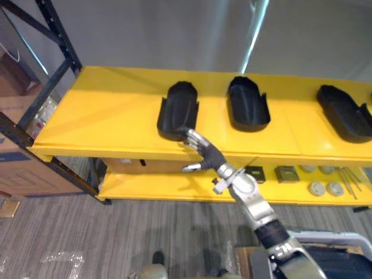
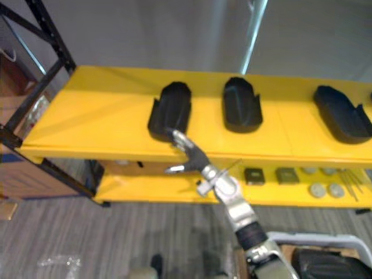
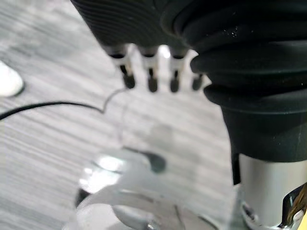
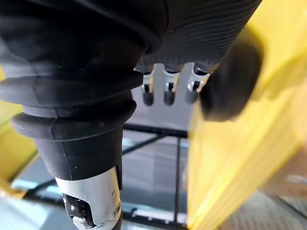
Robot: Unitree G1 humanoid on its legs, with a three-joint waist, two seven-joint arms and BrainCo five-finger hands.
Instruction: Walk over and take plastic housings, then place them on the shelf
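Yellow shelf (image 1: 104,116) on a dark rack spans my view, with three black plastic housings on its top board: left housing (image 1: 177,110), middle housing (image 1: 248,104) and right housing (image 1: 344,113). My right hand (image 1: 203,154) is at the front edge with its fingers spread straight. The tips are at the left housing's near end and grip nothing. My left hand (image 3: 152,76) hangs loose and empty over grey floor (image 3: 43,139).
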